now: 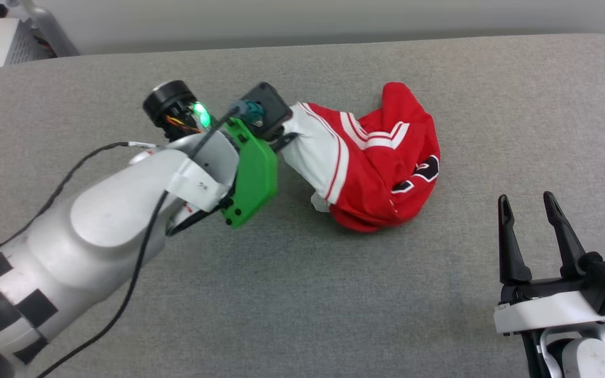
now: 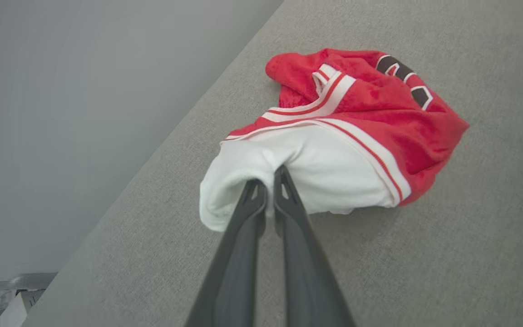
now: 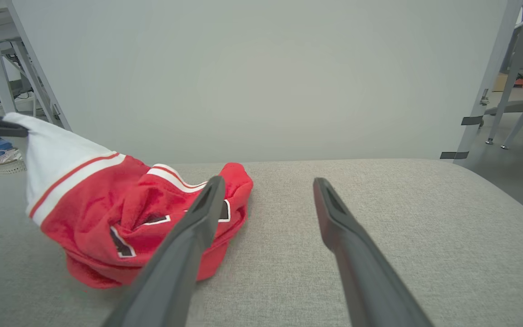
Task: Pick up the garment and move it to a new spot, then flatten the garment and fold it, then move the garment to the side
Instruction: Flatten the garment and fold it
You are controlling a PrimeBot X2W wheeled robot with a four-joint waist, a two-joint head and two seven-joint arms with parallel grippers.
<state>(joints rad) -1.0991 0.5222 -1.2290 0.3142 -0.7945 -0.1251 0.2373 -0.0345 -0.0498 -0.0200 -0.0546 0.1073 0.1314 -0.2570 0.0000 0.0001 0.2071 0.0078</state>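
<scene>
Right end effector (image 1: 525,197): closest to the robot, low on its right side. Its two dark fingers are spread wide apart with nothing between them. It sits well apart from the shirt.
Bench (image 1: 281,294): a big, soft grey top with round corners. It holds the shirt.
Left arm (image 1: 97,220): a pale, shiny arm that reaches from the robot's left side across the bench to the shirt. It has black squares near its base, and a black cable (image 1: 139,273) runs along it.
Green plate (image 1: 252,178): a bright green part on the left wrist, just beside the shirt.
Left end effector (image 2: 269,177): its fingers are pressed together and pinch the edge of the white sleeve (image 2: 316,168).
Garment (image 1: 381,173): a red shirt, scrunched in a heap near the middle of the bench. The pinched white sleeve is held up off the bench, and the red part lies on it. It has red and white stripes and black shapes with white edges (image 1: 426,170).
Wall (image 3: 261,81): plain and pale, behind the far edge of the bench.
Basket (image 3: 0,165): a white basket on the floor, far off past the shirt. What is in it is too small to tell.
Metal legs (image 3: 493,77): grey, far off to the side.
</scene>
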